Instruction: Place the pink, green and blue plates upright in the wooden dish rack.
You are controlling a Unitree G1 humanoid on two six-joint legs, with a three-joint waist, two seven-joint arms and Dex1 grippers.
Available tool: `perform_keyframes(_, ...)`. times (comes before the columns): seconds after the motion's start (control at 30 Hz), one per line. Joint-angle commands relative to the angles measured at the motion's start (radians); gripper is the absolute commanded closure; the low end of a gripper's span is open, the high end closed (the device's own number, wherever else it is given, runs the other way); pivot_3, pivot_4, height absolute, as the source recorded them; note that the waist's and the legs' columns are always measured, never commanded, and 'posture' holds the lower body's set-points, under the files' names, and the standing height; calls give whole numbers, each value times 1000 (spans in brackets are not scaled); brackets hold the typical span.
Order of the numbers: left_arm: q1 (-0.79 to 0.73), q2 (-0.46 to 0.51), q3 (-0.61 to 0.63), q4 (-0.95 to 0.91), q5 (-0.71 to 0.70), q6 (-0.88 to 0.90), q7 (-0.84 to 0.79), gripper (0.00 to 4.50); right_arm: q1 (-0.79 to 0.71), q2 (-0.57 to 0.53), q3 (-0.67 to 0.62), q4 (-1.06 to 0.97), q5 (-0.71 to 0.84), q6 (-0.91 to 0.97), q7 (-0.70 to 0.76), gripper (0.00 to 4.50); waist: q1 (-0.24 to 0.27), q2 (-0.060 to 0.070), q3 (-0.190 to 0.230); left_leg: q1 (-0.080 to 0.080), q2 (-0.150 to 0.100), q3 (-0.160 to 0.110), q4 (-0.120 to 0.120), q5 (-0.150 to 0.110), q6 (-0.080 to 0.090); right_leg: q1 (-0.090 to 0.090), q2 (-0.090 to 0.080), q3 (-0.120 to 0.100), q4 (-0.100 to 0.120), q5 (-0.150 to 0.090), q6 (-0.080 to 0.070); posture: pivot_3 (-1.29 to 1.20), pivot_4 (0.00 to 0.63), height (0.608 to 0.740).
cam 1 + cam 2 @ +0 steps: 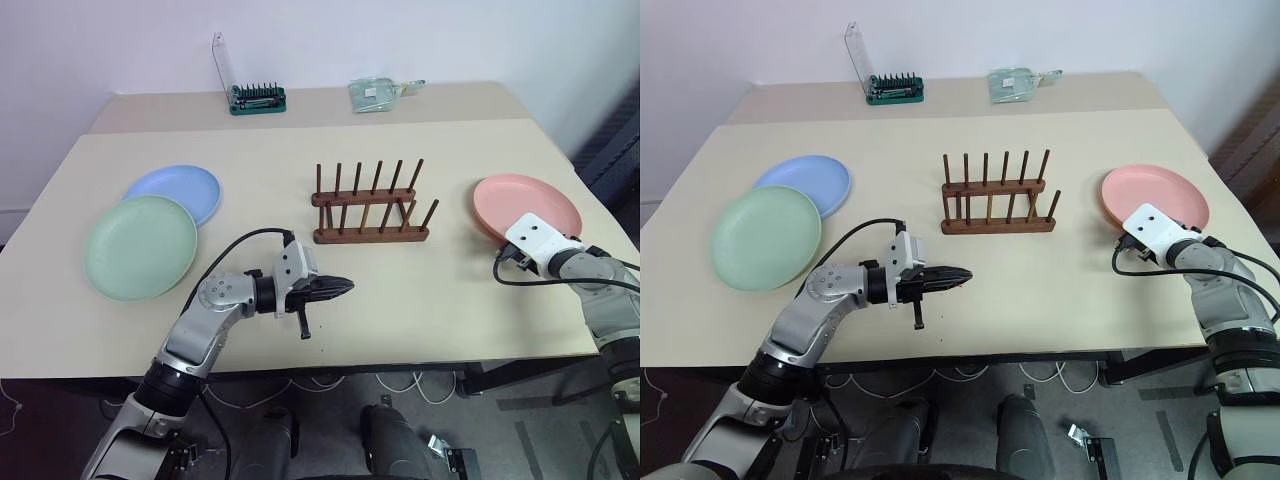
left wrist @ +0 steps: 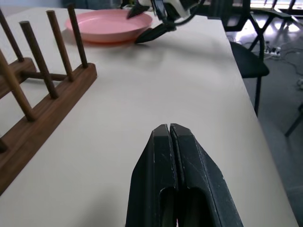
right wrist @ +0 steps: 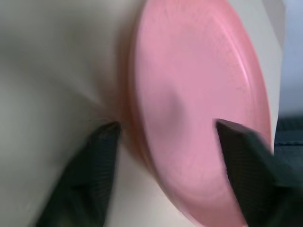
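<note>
Empty wooden rack [image 1: 371,205] mid-table; overlapping green [image 1: 139,246] and blue plates [image 1: 175,189] left, pink plate [image 1: 527,205] right, all flat.

You are looking at a beige table [image 1: 420,300] with a second, similar table [image 1: 450,100] butted against its far edge, both set before a plain pale wall [image 1: 400,40]. On the far table, left of centre, stands a green-based tool holder [image 1: 257,98] with a row of dark bits and a clear lid [image 1: 221,62] raised upright. To its right, well apart, lies a clear, greenish plastic bag. Beyond the table's right edge, a dark chair [image 2: 251,61] stands on a grey floor [image 2: 284,109].
</note>
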Motion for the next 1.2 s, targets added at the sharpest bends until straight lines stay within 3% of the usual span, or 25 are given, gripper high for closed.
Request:
perform_keyframes(0.03,-10,0,7,-33,-6,7,12,4500,-17,5,-7,28,-7,-48,-16,3601,1,0,0,0,0,0,0,0,0,0,0,0,0,0,0,0,150,740)
perform_keyframes(0.1,-9,-1,8,-41,-10,18,19,4500,-15,7,-10,32,-9,-62,-22,4408,1,0,0,0,0,0,0,0,0,0,0,0,0,0,0,0,150,740)
perform_keyframes(0.27,-5,-9,14,-26,1,1,40,4500,-6,-10,-70,-94,1,-108,-77,4408,1,1,1,0,0,0,0,0,0,0,0,0,0,0,0,0,150,740)
perform_keyframes(0.33,4,-7,18,-14,-3,-8,36,4500,-20,2,-131,-208,87,-104,-44,4408,-3,3,1,0,0,0,0,0,0,-1,0,1,0,0,0,0,150,740)
perform_keyframes(0.47,22,3,21,-18,-12,-11,28,4500,-72,91,-266,-455,394,52,59,4408,-6,5,1,0,1,0,0,0,0,-1,1,1,1,0,0,0,150,740)
perform_keyframes(0.6,20,1,15,-10,-12,-22,18,4500,-129,137,-374,-755,940,431,174,4408,8,4,1,-1,0,-2,0,0,0,-1,0,0,0,0,0,0,150,740)
perform_keyframes(0.7,12,-4,10,-9,-8,-24,18,4500,-153,167,-425,-800,1212,603,157,4408,9,4,1,-3,0,-4,1,0,1,-1,0,-1,-1,0,0,0,150,740)
perform_keyframes(0.77,8,-7,9,-13,-8,-17,20,4500,-168,186,-435,-786,1300,660,131,4408,8,4,1,-3,0,-4,1,0,1,0,0,-1,-1,0,0,0,150,740)
perform_keyframes(1.2,7,-3,17,-53,-18,22,38,4500,-184,189,-389,-631,1280,718,181,4408,3,4,1,-3,0,-2,0,0,1,-2,0,-1,0,0,0,0,150,740)
